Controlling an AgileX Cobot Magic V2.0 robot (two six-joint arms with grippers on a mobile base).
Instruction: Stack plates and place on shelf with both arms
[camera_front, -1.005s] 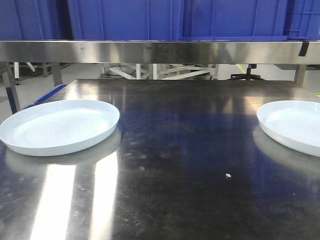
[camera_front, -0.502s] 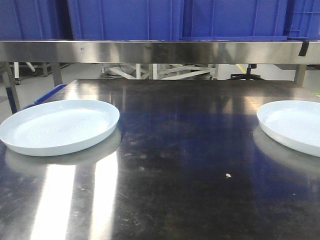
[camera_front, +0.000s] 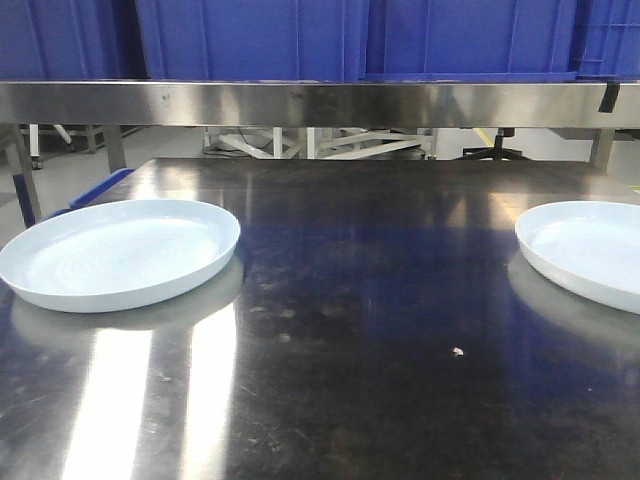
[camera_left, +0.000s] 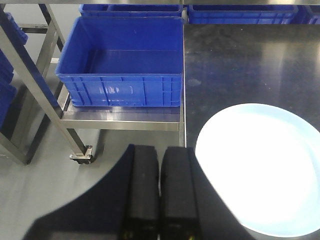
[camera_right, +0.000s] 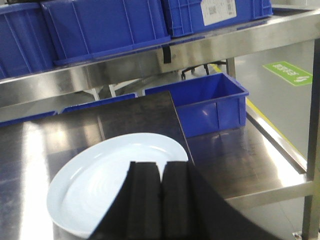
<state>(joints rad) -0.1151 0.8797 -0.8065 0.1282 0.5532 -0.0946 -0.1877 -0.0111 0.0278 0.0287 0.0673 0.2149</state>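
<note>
Almost nothing has moved since the earlier frames: both plates lie where they did, and only the front view itself has nudged a trace sideways. The left plate (camera_front: 118, 253) sits flat at the table's 9 o'clock edge. In the left wrist view, the left gripper (camera_left: 160, 195) has its fingers pressed together, holding nothing, and that plate is just beside it at about 2 o'clock. The plate is round, so no axis favours one approach. The steel table (camera_front: 380, 330) between the plates is dark, glossy and scuffed. The right plate (camera_front: 590, 250) lies at 3 o'clock, well apart from its twin. The right gripper (camera_right: 160, 200) is likewise closed and empty, with its plate close at 10 o'clock, partly hidden behind the fingers. Each arm is nearer its own plate. At 12 o'clock, the shelf (camera_front: 320, 103) runs above the table, loaded with blue crates (camera_front: 250, 40).
</note>
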